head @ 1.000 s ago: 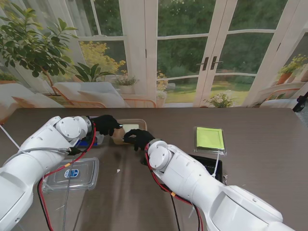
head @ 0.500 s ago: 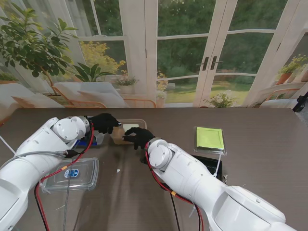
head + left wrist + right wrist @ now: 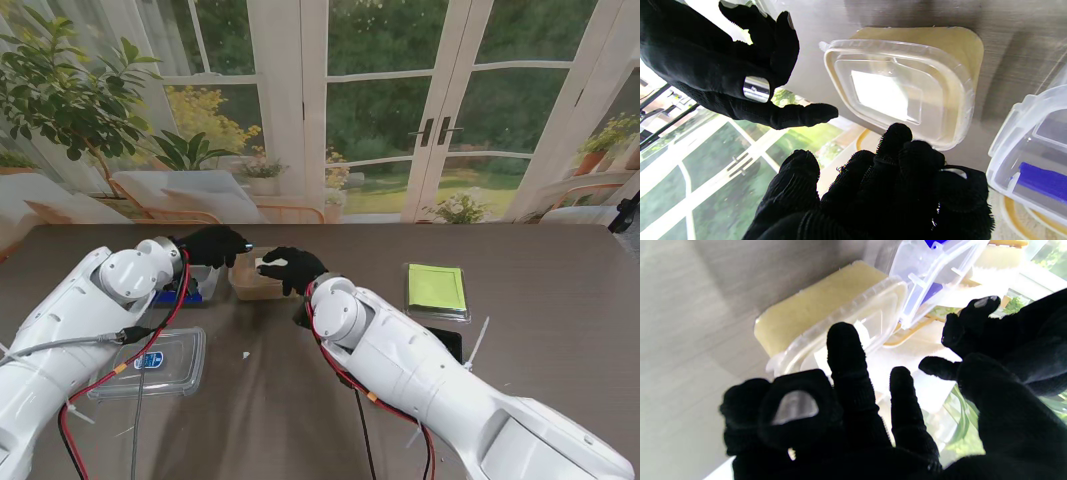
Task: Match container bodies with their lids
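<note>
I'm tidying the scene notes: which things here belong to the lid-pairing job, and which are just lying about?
Job:
tan container with its clear lid
clear box with a blue part
flat clear lid
green-topped container
left hand and right hand, both open

Lying about:
black flat object

Clear glossy plastic lid; matt woodgrain table.

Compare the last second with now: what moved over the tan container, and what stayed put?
Both hands lifted off the tan container, whose clear lid sits on it. The right robot hand rose; the left robot hand rose too. Both are open, holding nothing. The green-lidded box and loose flat lid stayed put.
</note>
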